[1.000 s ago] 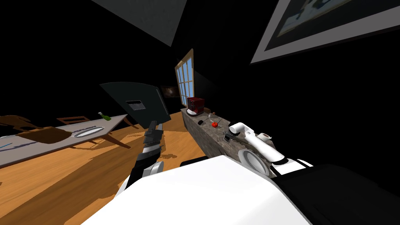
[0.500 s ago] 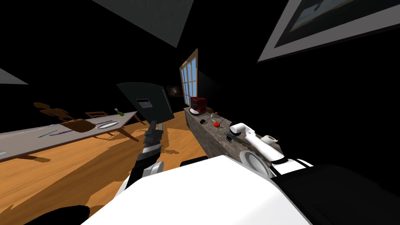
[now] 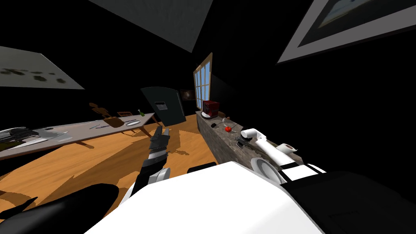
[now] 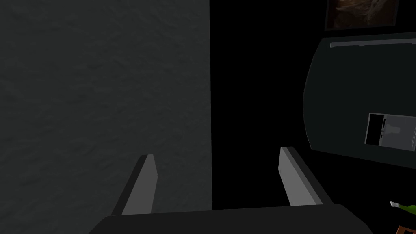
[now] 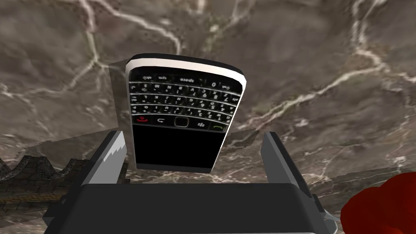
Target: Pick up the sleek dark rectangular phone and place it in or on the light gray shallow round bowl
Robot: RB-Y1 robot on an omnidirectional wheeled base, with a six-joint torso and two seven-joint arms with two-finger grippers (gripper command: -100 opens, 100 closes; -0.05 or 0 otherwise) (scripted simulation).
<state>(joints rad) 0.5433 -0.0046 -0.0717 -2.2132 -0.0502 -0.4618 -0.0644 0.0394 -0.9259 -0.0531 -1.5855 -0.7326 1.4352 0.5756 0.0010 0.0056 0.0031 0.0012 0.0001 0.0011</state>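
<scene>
straddling the phone [image 5: 183, 105], the right gripper [image 5: 193, 136] stands wide, one blade on either side of the dark keypad handset and neither touching it as far as i can tell. the phone lies on the marbled desk [image 5: 325, 61], screen end toward the gripper's body and keys pointing away. it sits off-centre, close to one blade with a clear gap to the other. that is the main risk, i judge: on closing, the near blade would meet the phone first and push or twist it across the smooth stone, leaving a skewed, shallow pinch. the phone is thin, so blades held too high could skate over its edges, and blades held too low could jam on the desk. a red fruit [image 5: 382, 203] lies just outside the far blade and could get nudged. the light grey bowl [image 3: 263, 170] sits back along the forearm from the gripper, so a weak grip could drop the phone on the carry. the left gripper [image 4: 217, 152] hangs wide and empty.
</scene>
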